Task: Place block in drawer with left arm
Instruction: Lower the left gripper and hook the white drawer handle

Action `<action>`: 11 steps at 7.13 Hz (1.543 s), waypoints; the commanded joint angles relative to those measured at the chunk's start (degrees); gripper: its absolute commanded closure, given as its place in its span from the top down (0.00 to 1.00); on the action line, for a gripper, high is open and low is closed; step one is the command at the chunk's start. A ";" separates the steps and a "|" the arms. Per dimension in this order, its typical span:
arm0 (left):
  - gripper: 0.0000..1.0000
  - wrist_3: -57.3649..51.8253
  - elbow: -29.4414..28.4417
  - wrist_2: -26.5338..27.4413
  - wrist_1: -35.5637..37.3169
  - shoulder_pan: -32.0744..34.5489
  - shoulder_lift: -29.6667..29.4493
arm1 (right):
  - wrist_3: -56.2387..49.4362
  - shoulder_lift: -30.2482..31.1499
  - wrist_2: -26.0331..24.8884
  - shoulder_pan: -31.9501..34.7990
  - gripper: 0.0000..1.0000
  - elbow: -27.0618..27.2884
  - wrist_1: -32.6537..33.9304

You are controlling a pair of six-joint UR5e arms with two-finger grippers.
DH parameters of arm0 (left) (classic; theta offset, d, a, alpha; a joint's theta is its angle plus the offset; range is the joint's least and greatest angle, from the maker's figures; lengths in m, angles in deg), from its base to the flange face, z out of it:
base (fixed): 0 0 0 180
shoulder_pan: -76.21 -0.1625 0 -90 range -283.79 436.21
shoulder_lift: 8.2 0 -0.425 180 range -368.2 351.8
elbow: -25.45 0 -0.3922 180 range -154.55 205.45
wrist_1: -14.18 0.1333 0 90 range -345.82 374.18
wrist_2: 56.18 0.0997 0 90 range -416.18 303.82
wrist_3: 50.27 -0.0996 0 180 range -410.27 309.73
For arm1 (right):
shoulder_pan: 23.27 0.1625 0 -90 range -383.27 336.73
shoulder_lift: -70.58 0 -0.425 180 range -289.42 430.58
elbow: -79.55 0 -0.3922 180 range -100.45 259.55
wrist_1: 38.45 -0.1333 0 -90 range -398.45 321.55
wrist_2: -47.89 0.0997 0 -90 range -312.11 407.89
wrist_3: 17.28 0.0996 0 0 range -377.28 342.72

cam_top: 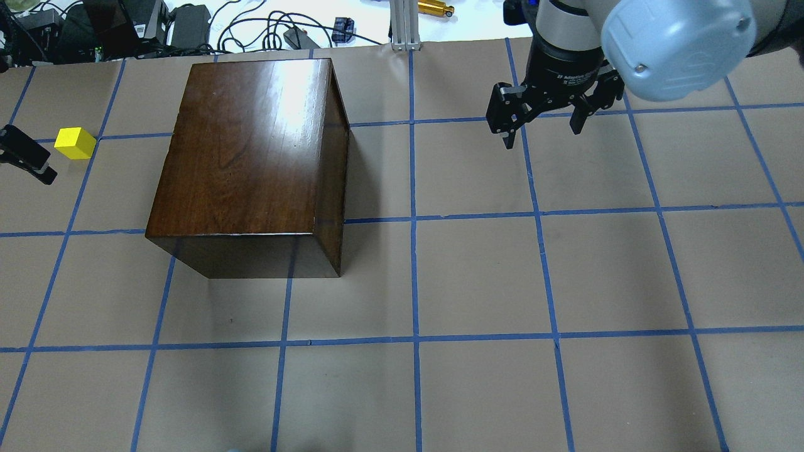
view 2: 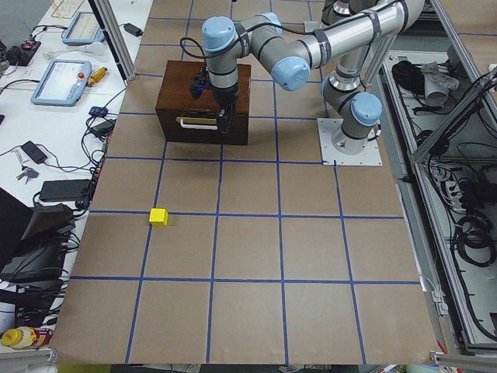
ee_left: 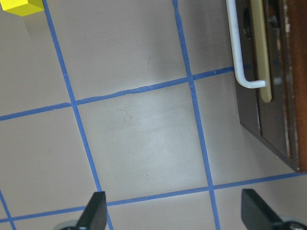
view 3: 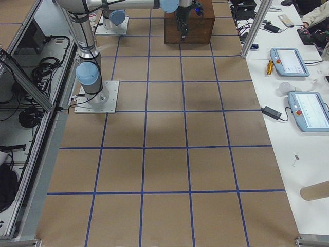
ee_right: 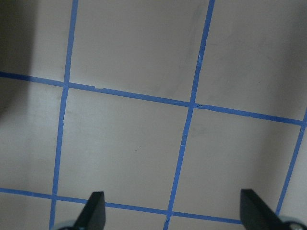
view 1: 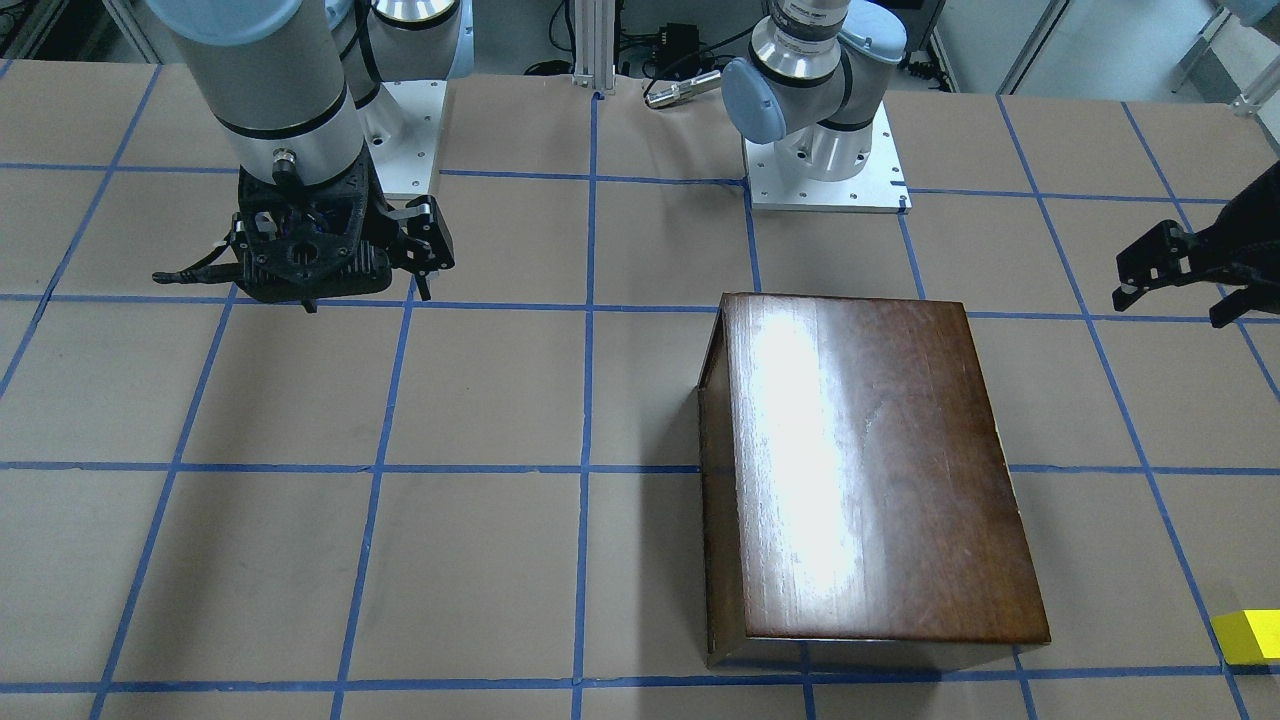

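Observation:
The yellow block [cam_top: 75,142] lies on the table to the left of the dark wooden box [cam_top: 251,144]; it also shows in the front-facing view [view 1: 1250,636] and at the top left of the left wrist view [ee_left: 21,5]. The drawer front [ee_left: 268,72] with its white handle [ee_left: 238,48] looks shut into the box. My left gripper [ee_left: 175,211] is open and empty, hovering above the table between block and drawer front, touching neither. It shows at the overhead view's left edge [cam_top: 25,154]. My right gripper [cam_top: 543,125] is open and empty, far right of the box.
The table is brown paper with a blue tape grid [cam_top: 414,220]. Cables and electronics [cam_top: 188,25] lie beyond the far edge. The right arm's base plate [view 1: 410,130] and the left arm's base plate [view 1: 825,170] sit on the robot's side.

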 commanded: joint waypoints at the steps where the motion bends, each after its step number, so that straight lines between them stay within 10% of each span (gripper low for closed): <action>1: 0.97 -3.65 0.05 -7.93 0.96 -1.29 -4.14 | 0.03 0.00 0.00 0.00 1.00 0.00 0.00; 11: 1.00 11.01 3.04 -19.14 8.16 2.83 -13.91 | 0.03 0.00 0.09 0.00 1.00 0.00 0.00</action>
